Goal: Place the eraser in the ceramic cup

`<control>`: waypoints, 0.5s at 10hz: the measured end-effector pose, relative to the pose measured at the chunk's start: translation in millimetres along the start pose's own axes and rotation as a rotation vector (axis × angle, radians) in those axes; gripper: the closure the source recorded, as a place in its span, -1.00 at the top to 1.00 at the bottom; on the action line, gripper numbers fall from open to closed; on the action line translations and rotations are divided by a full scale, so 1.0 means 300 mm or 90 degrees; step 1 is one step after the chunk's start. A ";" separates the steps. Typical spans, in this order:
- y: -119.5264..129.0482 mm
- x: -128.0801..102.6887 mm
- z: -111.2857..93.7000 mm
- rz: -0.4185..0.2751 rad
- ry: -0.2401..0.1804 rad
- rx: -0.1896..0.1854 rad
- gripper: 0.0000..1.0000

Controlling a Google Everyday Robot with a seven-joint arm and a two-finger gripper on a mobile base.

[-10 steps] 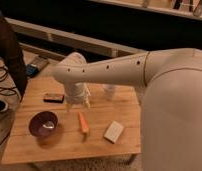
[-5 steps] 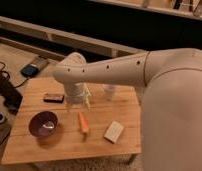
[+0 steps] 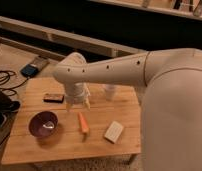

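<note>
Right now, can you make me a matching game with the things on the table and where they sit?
Things:
1. eraser
2. purple bowl
3. beige block
4. ceramic cup

Places, as the picture shows them:
A. front right of the table
B. back left
C. front left
D. at the back, partly hidden behind the arm

Pairs: 1-B, 2-C, 3-A, 4-D.

Bonus: the pincer hangs over the table between the eraser and the ceramic cup, just behind the orange stick.
</note>
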 end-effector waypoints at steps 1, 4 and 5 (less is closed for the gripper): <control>0.000 0.000 0.000 0.000 0.000 0.000 0.30; -0.005 -0.005 0.008 -0.008 0.005 0.005 0.30; -0.009 -0.010 0.018 -0.022 0.013 0.012 0.30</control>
